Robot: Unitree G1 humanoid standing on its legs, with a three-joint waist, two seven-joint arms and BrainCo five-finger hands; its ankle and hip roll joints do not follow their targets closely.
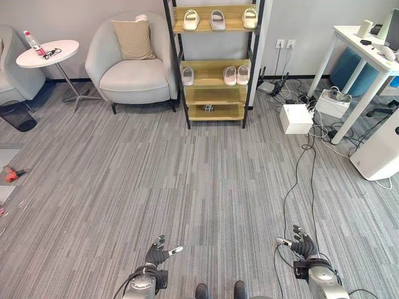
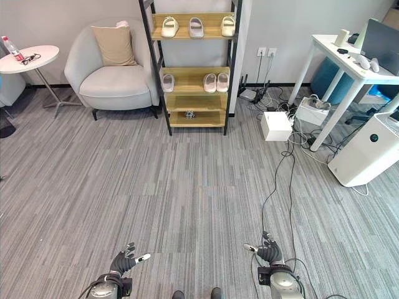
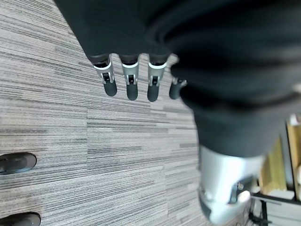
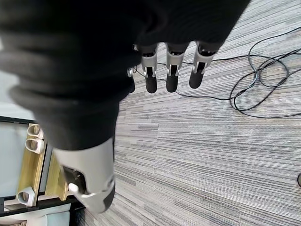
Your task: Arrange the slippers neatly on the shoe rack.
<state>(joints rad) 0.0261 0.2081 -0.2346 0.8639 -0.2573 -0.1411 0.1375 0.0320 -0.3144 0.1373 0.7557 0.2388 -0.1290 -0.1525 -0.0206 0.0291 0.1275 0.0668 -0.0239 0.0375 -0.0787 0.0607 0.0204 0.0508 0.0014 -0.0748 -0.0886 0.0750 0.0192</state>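
Observation:
A black-framed wooden shoe rack [image 1: 215, 93] stands against the far wall. Three pale slippers [image 1: 217, 20] lie spaced apart on its top shelf. On the second shelf a single slipper [image 1: 187, 76] lies at the left and a pair [image 1: 236, 75] sits side by side at the right. A small dark object [image 1: 208, 108] rests on a lower shelf. My left hand [image 1: 157, 254] and right hand [image 1: 303, 245] hover low over the carpet, far from the rack. Both are open, with straight fingers [image 3: 129, 84] [image 4: 171, 77] holding nothing.
A grey armchair [image 1: 134, 68] with a beige cushion stands left of the rack, and a round side table [image 1: 48, 53] further left. Right of the rack are a white box [image 1: 295, 118], loose cables [image 1: 312, 149], a white desk [image 1: 368, 62] and a white air purifier [image 1: 380, 149].

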